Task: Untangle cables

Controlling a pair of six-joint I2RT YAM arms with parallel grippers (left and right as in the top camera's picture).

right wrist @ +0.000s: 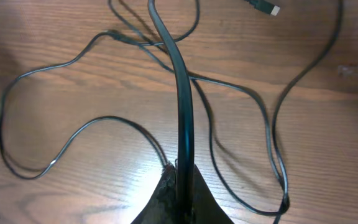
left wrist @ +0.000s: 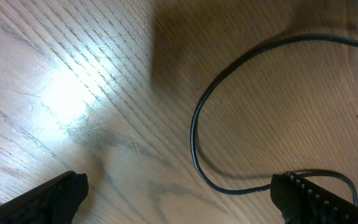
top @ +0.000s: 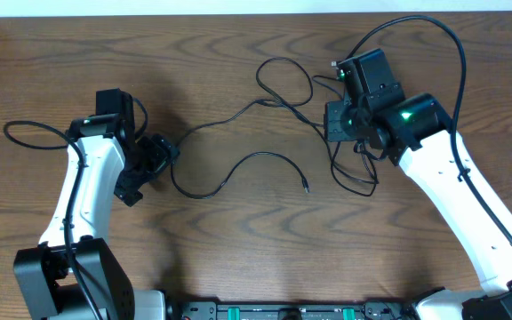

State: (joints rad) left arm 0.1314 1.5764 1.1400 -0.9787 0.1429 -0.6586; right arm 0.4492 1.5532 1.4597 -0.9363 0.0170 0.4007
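The overhead view is evenly lit and sharp. White glare washes out the tabletop in the left wrist view (a soft dark shadow beside it); the near foreground is blurred.

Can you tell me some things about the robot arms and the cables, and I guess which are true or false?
1. The left pincer is wide open. True.
2. The right pincer is wide open too. False: it is shut, pinching a black cable.
3. The table is wooden. True.
4. The left pincer is squeezing a cable. False: its fingers stand apart, and the cable loop just lies on the table.
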